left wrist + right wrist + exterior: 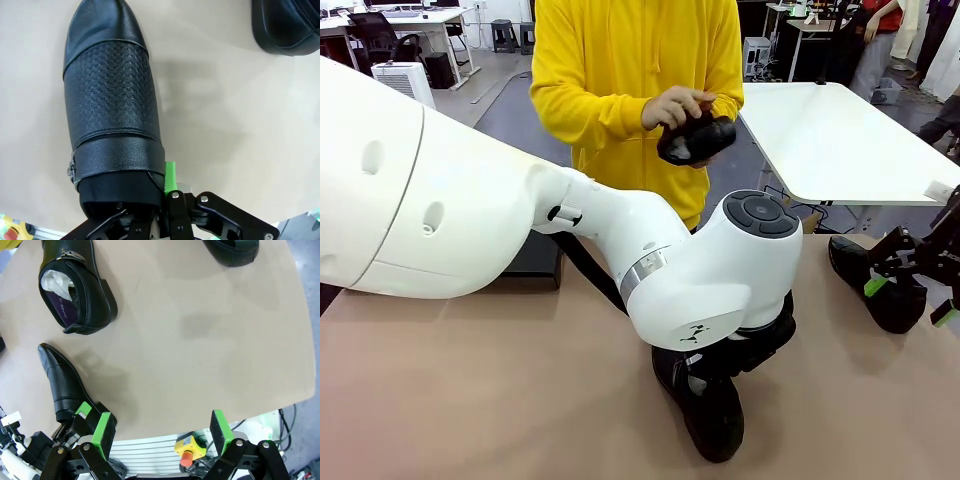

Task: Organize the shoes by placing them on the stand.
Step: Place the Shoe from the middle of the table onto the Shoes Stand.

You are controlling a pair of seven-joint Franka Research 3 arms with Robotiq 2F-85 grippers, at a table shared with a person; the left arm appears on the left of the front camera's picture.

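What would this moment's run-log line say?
left gripper: shut on shoe, heel end, on table | right gripper: open, empty, above table edge | person's hand: holds another shoe

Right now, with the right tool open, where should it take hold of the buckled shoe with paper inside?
Probably take the buckled shoe by its heel collar, coming from above: it stands upright on its sole, opening up, so one finger of the right tool can slip in beside the white paper and the other outside.
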